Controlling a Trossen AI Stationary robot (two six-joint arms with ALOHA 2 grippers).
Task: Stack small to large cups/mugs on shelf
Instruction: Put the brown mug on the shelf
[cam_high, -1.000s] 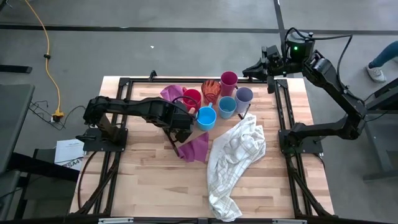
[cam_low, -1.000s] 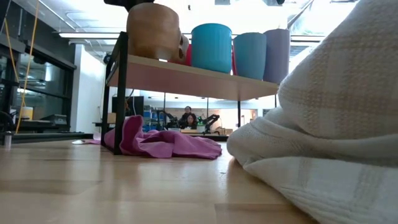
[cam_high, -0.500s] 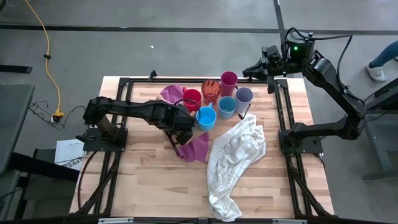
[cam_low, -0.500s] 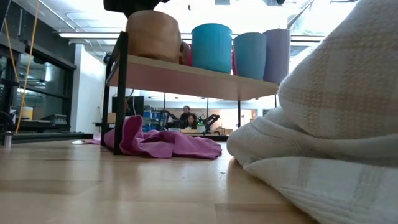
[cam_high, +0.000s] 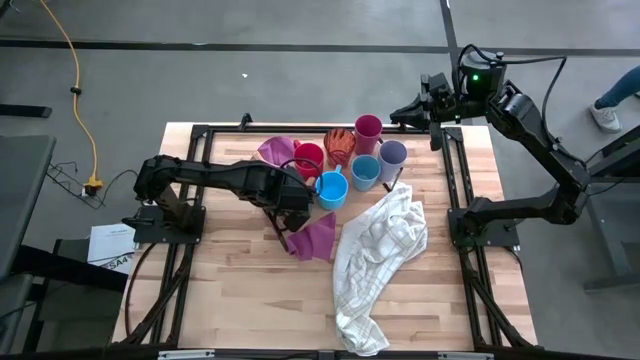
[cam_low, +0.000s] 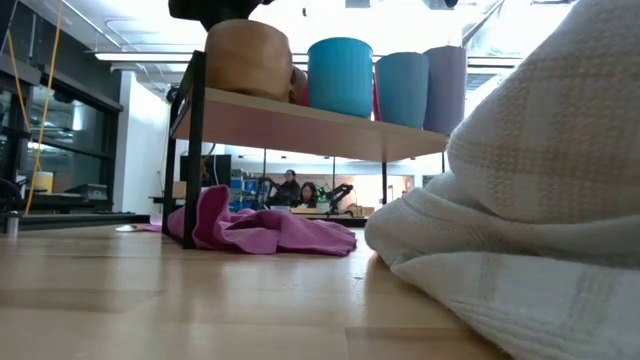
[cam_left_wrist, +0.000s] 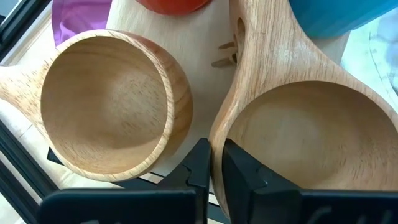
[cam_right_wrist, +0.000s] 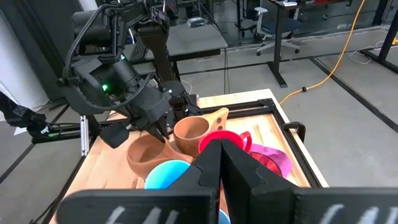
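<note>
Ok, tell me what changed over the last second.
Little. The left gripper, pinching the rim of the larger wooden mug, lowered it slightly; in the low view it sits a touch lower. A person in the room behind moved. The blue cups, the white towel and the right gripper stayed put.

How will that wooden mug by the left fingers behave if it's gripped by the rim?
The wooden mug looks rigid and thick-walled, so it probably won't flex. Its smooth rim may slip between the thin fingers. The long handle could make it swing or tilt once lifted.
</note>
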